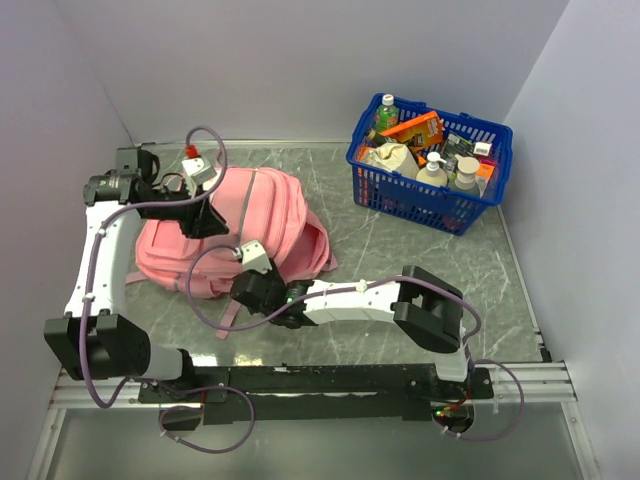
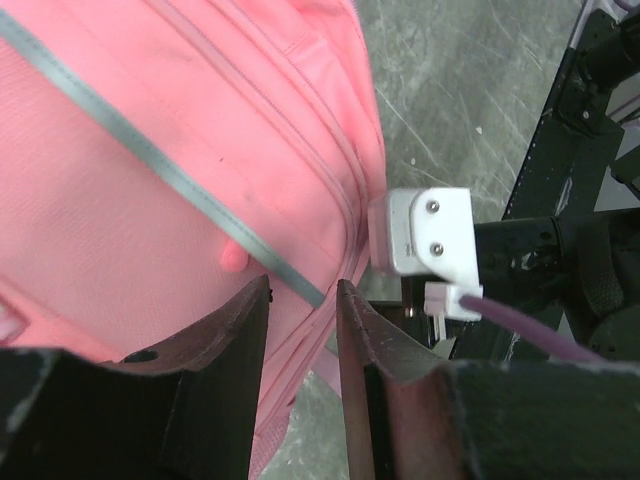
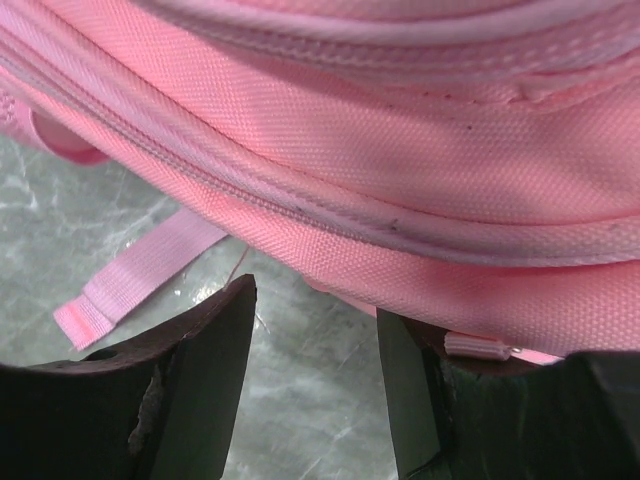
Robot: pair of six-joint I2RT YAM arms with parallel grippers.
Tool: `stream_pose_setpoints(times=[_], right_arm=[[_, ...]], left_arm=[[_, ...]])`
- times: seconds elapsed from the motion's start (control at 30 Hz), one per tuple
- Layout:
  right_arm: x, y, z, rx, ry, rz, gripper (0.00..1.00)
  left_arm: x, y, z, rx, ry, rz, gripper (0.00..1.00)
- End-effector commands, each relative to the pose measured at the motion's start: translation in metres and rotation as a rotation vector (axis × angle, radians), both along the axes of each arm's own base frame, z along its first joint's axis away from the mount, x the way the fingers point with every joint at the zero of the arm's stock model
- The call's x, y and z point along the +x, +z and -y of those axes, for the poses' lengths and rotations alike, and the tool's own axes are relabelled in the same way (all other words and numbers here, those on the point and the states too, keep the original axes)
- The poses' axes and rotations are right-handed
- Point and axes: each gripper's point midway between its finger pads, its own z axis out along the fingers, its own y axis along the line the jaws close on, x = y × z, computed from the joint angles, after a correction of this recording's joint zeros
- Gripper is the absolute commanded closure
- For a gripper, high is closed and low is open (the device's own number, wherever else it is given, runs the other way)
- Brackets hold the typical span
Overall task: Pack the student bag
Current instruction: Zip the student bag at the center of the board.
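Our student bag (image 1: 275, 215) lies on the counter (image 1: 400, 260), long side left to right. Our right pincer (image 3: 315, 300), spread and empty, is closest, at the bag's near edge. Our left pincer (image 2: 302, 288) hangs over it; part open, pinching nothing

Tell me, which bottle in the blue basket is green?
The bottle standing in the basket's far left corner; the other bottles, nearer the front, are white or pale.

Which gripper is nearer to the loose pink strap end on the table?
Right. The right gripper is just beside the strap end; the left gripper is over the pink fabric backpack.
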Motion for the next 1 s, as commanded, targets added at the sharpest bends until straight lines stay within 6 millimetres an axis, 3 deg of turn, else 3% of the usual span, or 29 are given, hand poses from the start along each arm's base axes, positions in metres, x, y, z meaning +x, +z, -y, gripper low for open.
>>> stream_pose_setpoints(times=[0.0, 0.13, 0.23, 0.33, 0.37, 0.43, 0.47, 0.5, 0.6, 0.63, 0.7, 0.73, 0.77, 0.87, 0.97], right_arm=[[0.022, 0.004, -0.005, 0.040, -0.063, 0.056, 0.41], [0.028, -0.005, -0.008, 0.043, -0.083, 0.033, 0.43], [0.028, -0.007, -0.012, 0.054, -0.074, 0.023, 0.50], [0.028, -0.010, -0.012, 0.052, -0.076, 0.016, 0.64], [0.028, -0.008, -0.011, 0.058, -0.077, 0.016, 0.74], [0.027, -0.009, -0.007, 0.061, -0.078, 0.012, 0.85], [0.025, -0.005, -0.007, 0.069, -0.072, 0.010, 0.96], [0.023, -0.004, -0.003, 0.071, -0.076, 0.005, 1.00], [0.015, 0.002, 0.006, 0.088, -0.066, -0.017, 1.00], [0.012, 0.015, 0.006, 0.127, -0.058, -0.016, 1.00], [0.001, 0.012, 0.013, 0.138, -0.036, -0.052, 1.00], [-0.001, 0.022, 0.015, 0.173, -0.032, -0.054, 1.00], [-0.006, 0.015, 0.020, 0.181, -0.036, -0.086, 1.00], [-0.015, 0.023, 0.021, 0.234, -0.018, -0.123, 1.00], [-0.021, 0.018, 0.028, 0.235, -0.032, -0.157, 1.00]], left_arm=[[-0.006, 0.030, -0.003, -0.045, -0.022, 0.091, 0.62], [-0.005, 0.027, -0.010, -0.067, -0.010, 0.052, 0.62], [-0.003, 0.029, -0.017, -0.084, 0.004, 0.056, 0.62], [-0.002, 0.028, -0.022, -0.083, 0.020, 0.055, 0.62], [-0.002, 0.028, -0.023, -0.082, 0.024, 0.058, 0.62], [-0.002, 0.028, -0.024, -0.082, 0.023, 0.062, 0.62], [-0.003, 0.025, -0.024, -0.081, 0.021, 0.056, 0.62], [-0.004, 0.023, -0.024, -0.077, 0.021, 0.056, 0.62], [-0.008, 0.012, -0.025, -0.058, 0.009, 0.057, 0.62], [-0.012, 0.006, -0.025, -0.053, -0.004, 0.061, 0.62], [-0.018, 0.000, -0.023, -0.047, -0.022, 0.071, 0.61], [-0.024, -0.011, -0.021, -0.034, -0.045, 0.064, 0.61], [-0.029, -0.017, -0.015, -0.026, -0.077, 0.068, 0.61], [-0.046, -0.041, -0.002, 0.009, -0.158, 0.072, 0.61], [-0.060, -0.064, 0.009, 0.034, -0.217, 0.070, 0.61]])
